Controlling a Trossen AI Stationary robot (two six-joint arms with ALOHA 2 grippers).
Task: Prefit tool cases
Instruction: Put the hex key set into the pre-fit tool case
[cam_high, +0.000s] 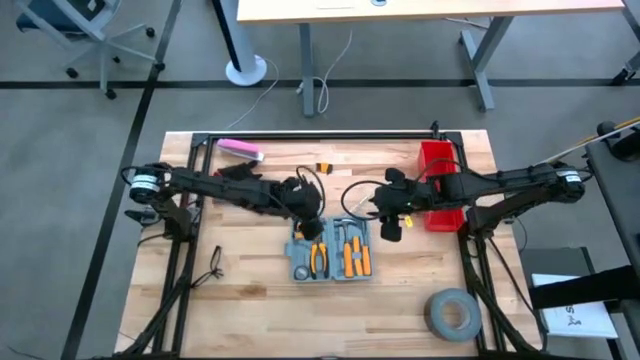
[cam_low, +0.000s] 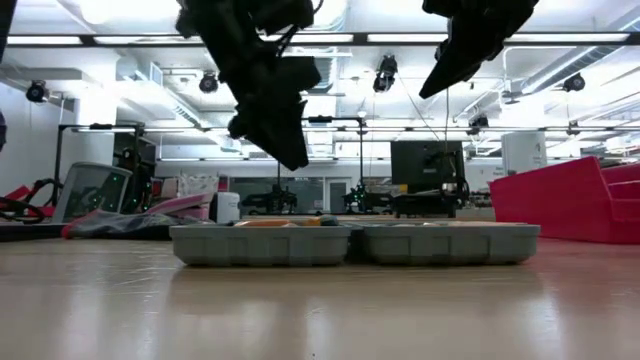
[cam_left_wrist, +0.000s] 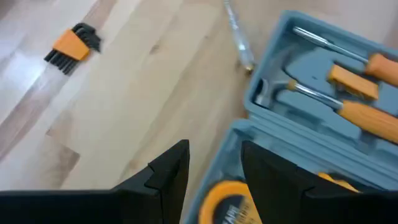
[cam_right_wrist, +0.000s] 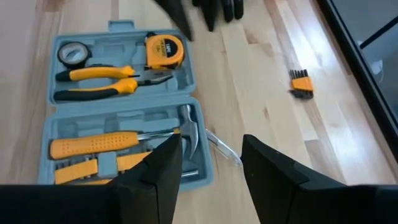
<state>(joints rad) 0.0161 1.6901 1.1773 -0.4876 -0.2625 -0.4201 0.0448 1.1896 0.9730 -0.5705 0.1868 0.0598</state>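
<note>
The grey-blue tool case (cam_high: 333, 252) lies open and flat on the wooden table, both halves up. It holds orange-handled pliers, a hammer, screwdrivers and a yellow tape measure (cam_right_wrist: 163, 48). My left gripper (cam_high: 311, 226) hangs open above the case's far left corner (cam_left_wrist: 214, 171), over the tape measure. My right gripper (cam_high: 392, 231) hangs open just off the case's far right corner (cam_right_wrist: 211, 168). In the low view both grippers (cam_low: 294, 152) (cam_low: 433, 86) stand clear above the case (cam_low: 355, 244). A thin metal tool (cam_left_wrist: 238, 36) lies on the table beside the case.
An orange hex-key set (cam_high: 323, 167) lies on the table beyond the case. The red bin (cam_high: 440, 186) stands at the right, under my right arm. A grey tape roll (cam_high: 452, 313) sits near the right front corner, a pink object (cam_high: 240, 150) far left, and a small black item (cam_high: 215, 262) left.
</note>
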